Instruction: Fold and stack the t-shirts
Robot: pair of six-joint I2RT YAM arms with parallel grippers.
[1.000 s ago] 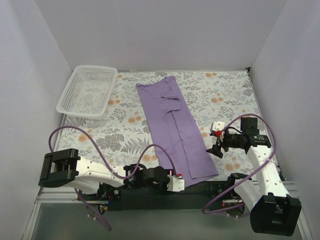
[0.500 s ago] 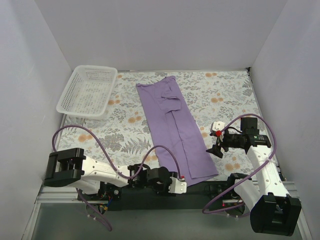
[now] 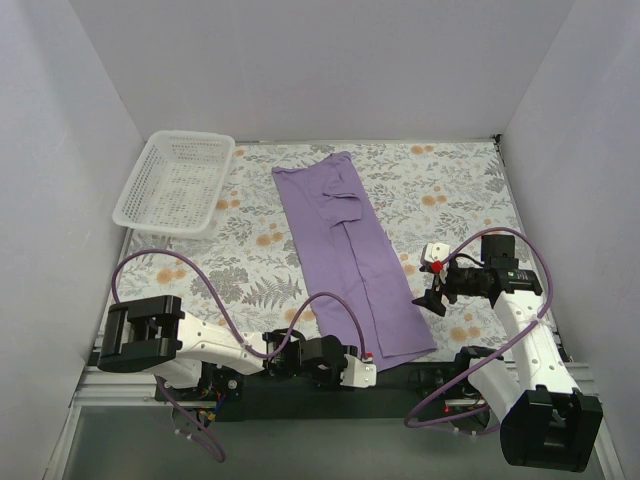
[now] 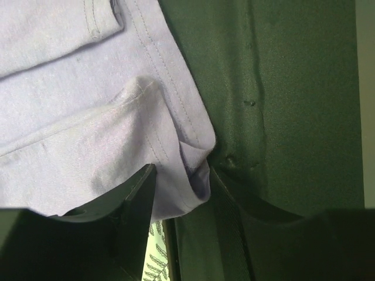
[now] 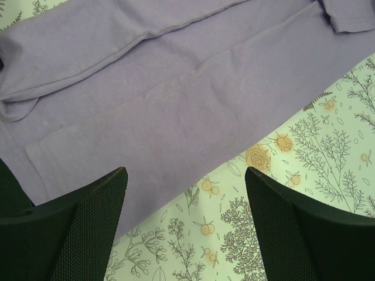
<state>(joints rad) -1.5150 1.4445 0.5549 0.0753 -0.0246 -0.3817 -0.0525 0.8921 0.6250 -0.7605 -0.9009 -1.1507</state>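
Observation:
A purple t-shirt (image 3: 350, 250), folded into a long narrow strip, lies on the floral table from the back centre to the near edge. My left gripper (image 3: 368, 372) is low at the shirt's near end. In the left wrist view its fingers (image 4: 181, 175) are closing on the bunched hem corner of the shirt (image 4: 88, 117), over the dark edge strip. My right gripper (image 3: 432, 285) hovers just right of the shirt's right edge, open and empty. The right wrist view shows it (image 5: 184, 172) above the shirt's edge (image 5: 146, 88) and the floral cloth.
A white mesh basket (image 3: 175, 180) stands at the back left. A dark strip (image 3: 420, 378) runs along the near table edge by the arm bases. White walls close in the left, back and right sides. Purple cables loop over both arms.
My left gripper has lowered a little at the shirt's near corner. The right arm and the shirt have not moved.

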